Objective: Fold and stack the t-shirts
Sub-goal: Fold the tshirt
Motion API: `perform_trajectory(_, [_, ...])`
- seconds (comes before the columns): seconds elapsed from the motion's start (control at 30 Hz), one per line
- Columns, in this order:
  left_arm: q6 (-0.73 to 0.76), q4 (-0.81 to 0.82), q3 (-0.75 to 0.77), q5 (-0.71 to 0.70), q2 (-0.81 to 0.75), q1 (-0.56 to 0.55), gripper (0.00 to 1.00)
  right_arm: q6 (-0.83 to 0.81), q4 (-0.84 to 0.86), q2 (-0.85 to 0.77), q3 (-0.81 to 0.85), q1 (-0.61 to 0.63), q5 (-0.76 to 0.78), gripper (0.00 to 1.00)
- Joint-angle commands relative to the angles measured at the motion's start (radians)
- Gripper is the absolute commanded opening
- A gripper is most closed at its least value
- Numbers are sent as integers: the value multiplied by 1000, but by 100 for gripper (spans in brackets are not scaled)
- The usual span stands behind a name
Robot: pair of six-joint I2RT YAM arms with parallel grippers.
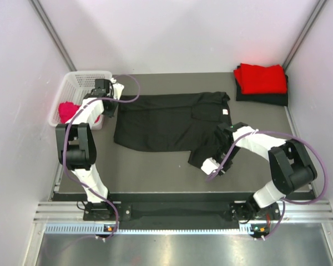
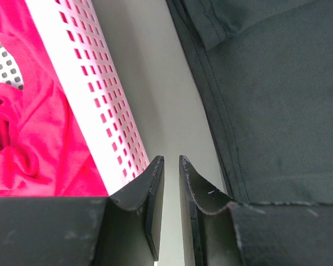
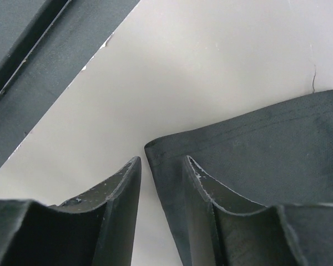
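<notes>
Though spread almost flat over the middle of the desk [image 1: 155, 166], not yet folded: large black t-shirt [image 1: 161, 122], with a small white tag [image 1: 226, 112] at its right end and the near sleeve [image 1: 198, 154] trailing toward the arm bases. Right pincer [image 3: 161, 162] part open, straddling the hemmed corner of that sleeve, with cloth in the gap but not visibly pinched. Left pincer [image 2: 170, 159] all but closed, holding nothing, hanging over the bare strip between the white lattice basket [image 2: 94, 94] and the stitched left edge of the black t-shirt. Pink-red shirt [image 2: 22, 138] crumpled inside the basket. Red shirt [image 1: 261, 76] folded on top of a folded black shirt [image 1: 263, 98] at the far right corner. Probably soft, light and limp to handle: sags from any single pinch, drags and wrinkles instead of sliding as a sheet, and carries no risk of breaking. Best taken at a doubled hem or seam, thicker and firmer under the fingers: sleeve hem on the right, bottom hem corner on the left. Better lifted at two well-apart points for a straight fold. Worth pinching one layer only, to avoid hauling the whole body askew.
</notes>
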Motion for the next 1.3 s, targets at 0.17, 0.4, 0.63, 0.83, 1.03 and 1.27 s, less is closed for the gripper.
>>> perform_trajectory(0.17, [5,49,65,-8,22,26,23,47,47,15,-26,39,9,34])
perform_trajectory(0.4, [5,49,76,-11,28,31,23,83,80,15,-46,51,21,18])
perform_trajectory(0.63, [94,-55,56,115,-53,44,23,217,145,-52,-9,41,41,0])
perform_trajectory(0.83, [230,-382,5,318,-117,67,24,396,221,-80,78,13,93,0])
perform_trajectory(1.03, [310,-491,-111,346,-131,86,25,605,297,-89,143,-5,107,0])
perform_trajectory(1.27, [277,-488,-156,392,-41,87,39,645,321,-94,133,-1,119,0])
